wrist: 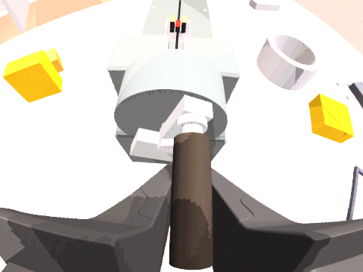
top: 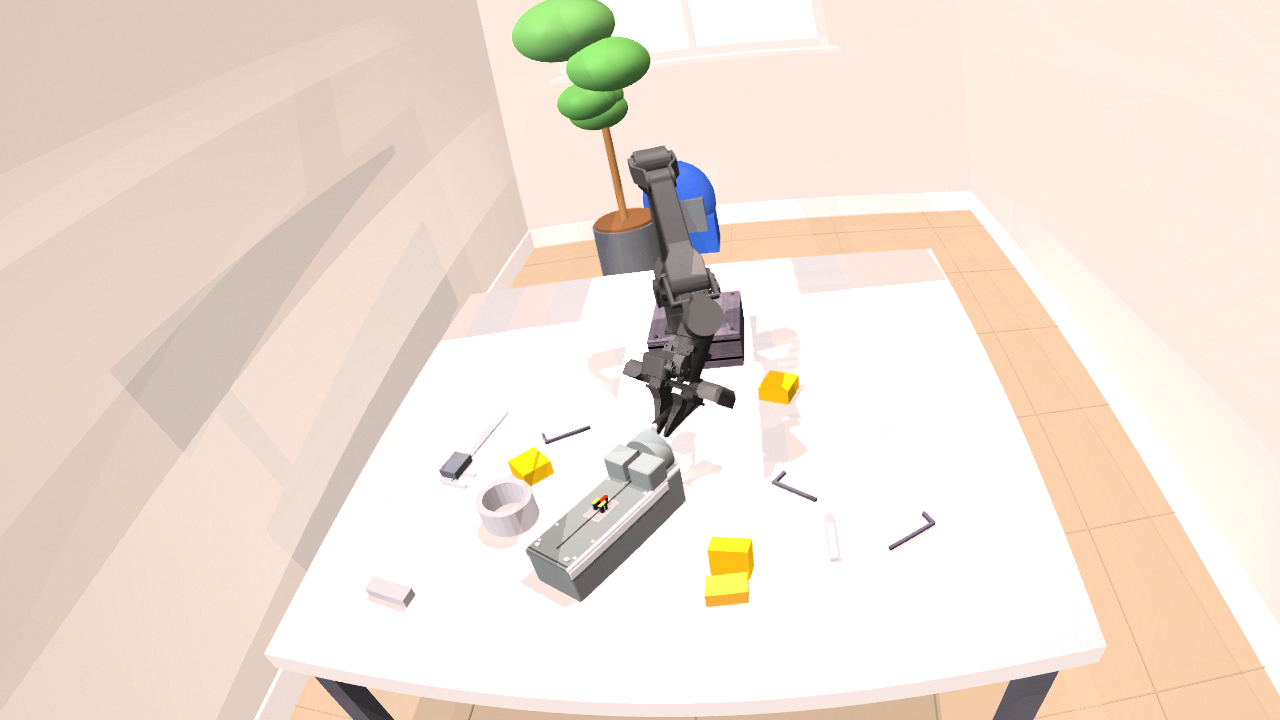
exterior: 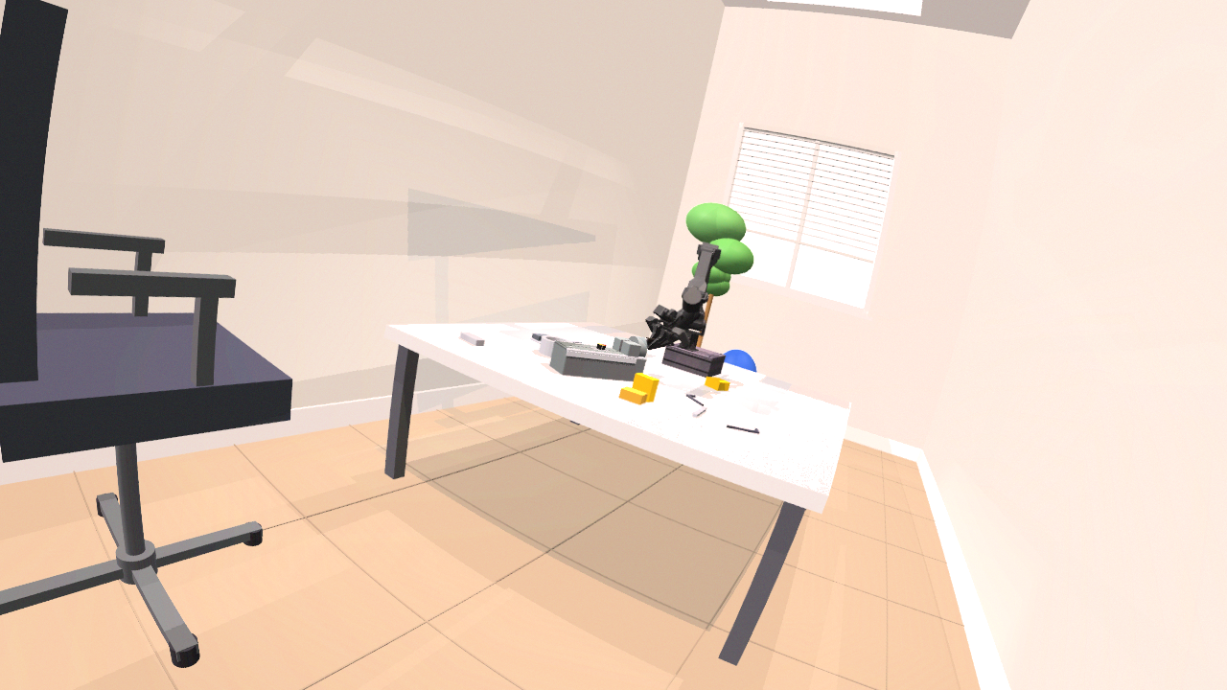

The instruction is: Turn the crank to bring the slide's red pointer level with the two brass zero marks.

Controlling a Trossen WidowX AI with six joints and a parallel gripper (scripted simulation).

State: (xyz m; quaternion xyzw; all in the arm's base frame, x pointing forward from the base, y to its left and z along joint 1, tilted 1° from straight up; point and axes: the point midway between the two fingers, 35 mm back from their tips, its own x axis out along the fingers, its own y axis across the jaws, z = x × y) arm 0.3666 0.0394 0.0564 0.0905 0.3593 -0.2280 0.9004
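The grey machine [top: 617, 537] [exterior: 596, 364] [wrist: 156, 17] stands on the table, its round drum [top: 650, 445] [wrist: 172, 75] facing the arm. My gripper [top: 663, 430] [exterior: 649, 345] [wrist: 187, 171] is shut on the crank's dark brown handle [wrist: 190, 227], one finger on each side. The pale crank arm [wrist: 181, 113] joins it to the drum's face. In the wrist view the red pointer [wrist: 178, 24] lies between the two brass marks, left [wrist: 172, 17] and right [wrist: 184, 19], and appears slightly nearer the drum than their tops. The exterior view shows these too small to compare.
A pale ring [top: 507, 508] [wrist: 287, 62] and a yellow block [top: 530, 466] [wrist: 330, 118] lie beside the machine. Two yellow blocks, upper [top: 730, 555] and lower [top: 726, 590], lie on its other side. Another yellow block [top: 777, 387] is near the arm's base. Several hex keys lie around.
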